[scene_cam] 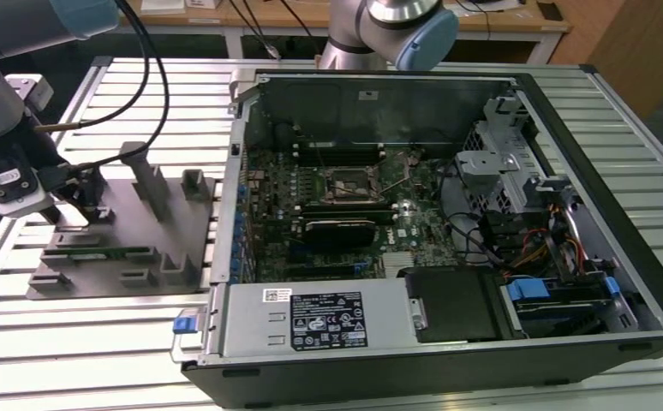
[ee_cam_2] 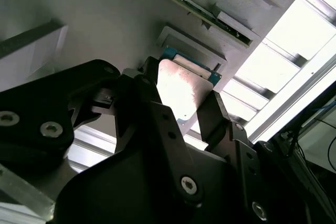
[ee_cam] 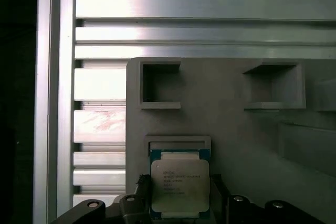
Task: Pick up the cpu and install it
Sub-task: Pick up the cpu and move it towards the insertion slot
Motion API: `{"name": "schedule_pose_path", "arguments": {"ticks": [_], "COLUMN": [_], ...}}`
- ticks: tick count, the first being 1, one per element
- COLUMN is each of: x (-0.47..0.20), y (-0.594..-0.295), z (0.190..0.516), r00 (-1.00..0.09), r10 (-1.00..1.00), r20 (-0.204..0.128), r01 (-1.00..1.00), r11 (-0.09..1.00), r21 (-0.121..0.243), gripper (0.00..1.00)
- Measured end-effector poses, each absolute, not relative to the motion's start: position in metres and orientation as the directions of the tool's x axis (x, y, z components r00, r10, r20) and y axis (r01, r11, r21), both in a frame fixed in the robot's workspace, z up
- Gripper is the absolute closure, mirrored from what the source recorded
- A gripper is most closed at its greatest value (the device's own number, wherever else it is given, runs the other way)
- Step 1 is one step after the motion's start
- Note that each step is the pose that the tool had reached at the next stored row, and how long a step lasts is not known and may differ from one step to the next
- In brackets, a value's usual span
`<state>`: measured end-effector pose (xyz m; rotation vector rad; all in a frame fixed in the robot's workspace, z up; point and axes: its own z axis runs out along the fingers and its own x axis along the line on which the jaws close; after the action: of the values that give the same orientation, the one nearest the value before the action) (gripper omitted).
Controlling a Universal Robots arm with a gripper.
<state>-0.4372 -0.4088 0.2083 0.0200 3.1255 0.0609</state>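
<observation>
The cpu (ee_cam: pixel 180 183) is a small square chip with a shiny silver top and a green rim. It lies at a shallow framed pocket of the grey fixture plate (ee_cam: pixel 231 129). In both wrist views my gripper (ee_cam: pixel 180 195) straddles it, one black finger against each side edge. The second wrist view shows the cpu (ee_cam_2: pixel 181 90) held between the fingers (ee_cam_2: pixel 212 114) of the gripper (ee_cam_2: pixel 181 100). Whether it is lifted off the plate, I cannot tell. In the exterior view the gripper (scene_cam: pixel 74 204) is low over the fixture plate (scene_cam: pixel 126 253) at that view's left. The motherboard socket (scene_cam: pixel 347 181) is in the open computer case (scene_cam: pixel 606 214).
Grey upright blocks (scene_cam: pixel 149 184) stand on the fixture plate close to the gripper. A second robot arm (scene_cam: pixel 406 26) stands behind the case. Cables (scene_cam: pixel 154 77) hang from my arm. The slatted aluminium table (scene_cam: pixel 92 342) runs under everything.
</observation>
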Motion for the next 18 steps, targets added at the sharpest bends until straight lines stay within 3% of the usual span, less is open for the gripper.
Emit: {"name": "schedule_pose_path", "arguments": {"ticks": [18], "x": [-0.4372], "y": [-0.4088], "z": [0.2146], "r00": [-1.000], "r10": [0.011], "r20": [-0.015], "r01": [0.010], "r11": [0.999], "r21": [0.039], "gripper": [0.46]}}
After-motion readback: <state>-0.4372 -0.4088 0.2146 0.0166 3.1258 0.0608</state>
